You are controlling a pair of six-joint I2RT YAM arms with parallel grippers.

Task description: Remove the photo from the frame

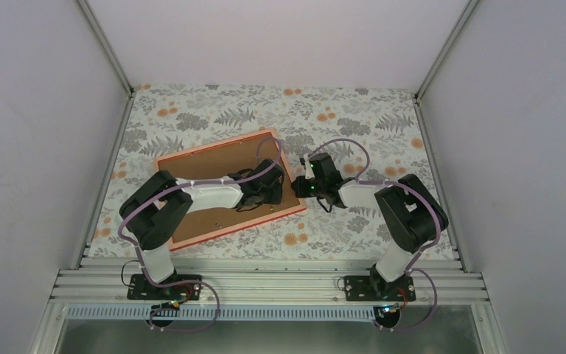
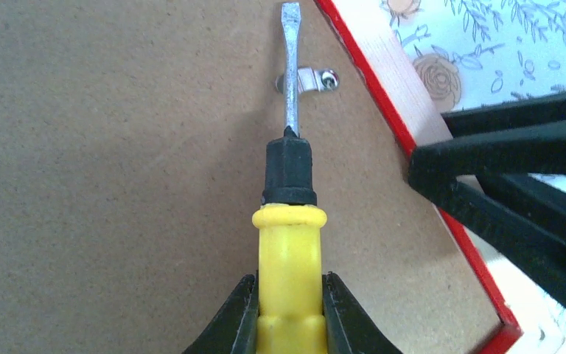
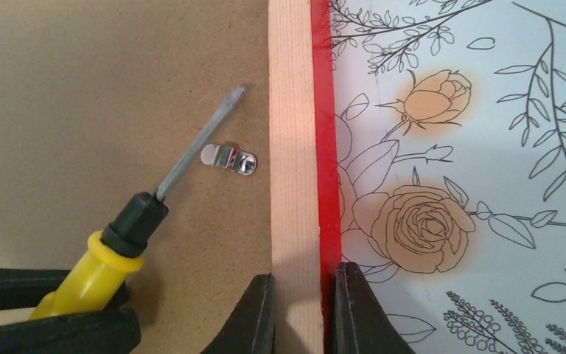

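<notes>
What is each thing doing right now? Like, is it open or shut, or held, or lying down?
frame: lying face down, brown back up.
backing board: in the frame.
metal clip: flat on the board, beside the rim.
screwdriver: held, blade next to the clip.
left tool: shut on the screwdriver.
right tool: shut on the frame's rim.
</notes>
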